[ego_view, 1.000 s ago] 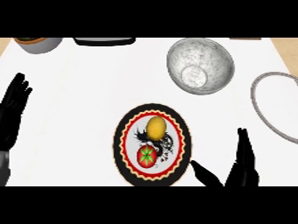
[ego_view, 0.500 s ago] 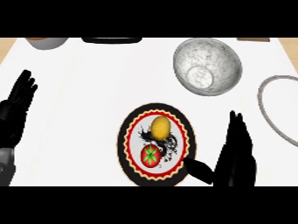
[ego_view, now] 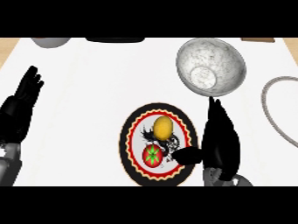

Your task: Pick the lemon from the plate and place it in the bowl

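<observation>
The lemon [ego_view: 163,127] lies on the plate [ego_view: 129,148], in the upper half of it, just above a red tomato [ego_view: 152,155] with a green star-shaped top. The two fruits sit close together, near the middle of the plate, which has a black rim, a red zigzag ring and a white centre with a dark drawing on it. The plate rests on the white counter [ego_view: 99,87], near its front edge.

The right hand [ego_view: 219,138] is at the plate's right edge, set edge-on, with its fingers [ego_view: 214,108] straight and pointing away from the robot toward the bowl. Its thumb [ego_view: 185,156] sticks out to the left over the plate's lower right part, near the tomato. The hand is open and holds nothing; it is beside the lemon and not touching it.

The bowl [ego_view: 212,65], grey and speckled, stands farther back and to the right of the plate, just beyond the tips of the right hand's fingers. Nothing lies in it.

The left hand [ego_view: 19,109] rests at the left side of the view, open, fingers straight and pointing up, well apart from the plate.

At the right edge, part of a large round plate with a grey rim [ego_view: 280,113] shows. Along the far edge of the counter a small grey bowl [ego_view: 50,41] sits at the left, with a dark flat thing [ego_view: 116,40] beside it.
</observation>
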Tool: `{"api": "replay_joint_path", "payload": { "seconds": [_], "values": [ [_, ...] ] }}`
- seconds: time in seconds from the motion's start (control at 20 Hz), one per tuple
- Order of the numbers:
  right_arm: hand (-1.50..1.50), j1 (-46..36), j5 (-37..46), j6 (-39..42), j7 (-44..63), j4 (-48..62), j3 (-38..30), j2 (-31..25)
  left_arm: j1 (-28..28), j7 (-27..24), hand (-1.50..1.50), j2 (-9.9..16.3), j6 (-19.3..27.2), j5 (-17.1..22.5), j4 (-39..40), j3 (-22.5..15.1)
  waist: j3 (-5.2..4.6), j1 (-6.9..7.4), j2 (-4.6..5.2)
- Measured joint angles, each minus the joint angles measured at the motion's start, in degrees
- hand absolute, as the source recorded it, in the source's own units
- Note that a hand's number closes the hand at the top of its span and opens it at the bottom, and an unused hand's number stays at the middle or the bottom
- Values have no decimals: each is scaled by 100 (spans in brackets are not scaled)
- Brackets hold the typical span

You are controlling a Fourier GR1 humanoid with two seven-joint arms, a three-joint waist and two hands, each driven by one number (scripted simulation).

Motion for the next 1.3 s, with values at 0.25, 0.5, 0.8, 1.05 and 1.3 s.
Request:
{"api": "replay_joint_path", "payload": {
  "seconds": [0.25,0.5,0.8,1.05,1.3],
  "values": [
    [-150,-507,-953,355,80,610,-217,-10,-83,46,0,-2,-43,14,47,49,3,13,3],
    [-150,-932,-1697,563,170,1241,-358,-18,-166,63,0,-35,-20,-66,131,45,4,-6,-4],
    [-150,-1368,-1538,682,213,1884,-241,-28,12,-35,0,-105,-54,-96,109,61,5,-39,-30],
    [-150,-1696,-1391,619,225,2380,-47,-38,-14,-8,0,-234,10,-182,100,40,8,-60,-31],
    [-150,-1804,-1709,488,225,2691,94,-43,-35,-30,0,-180,-106,-163,129,168,10,-61,-33]
  ]
}}
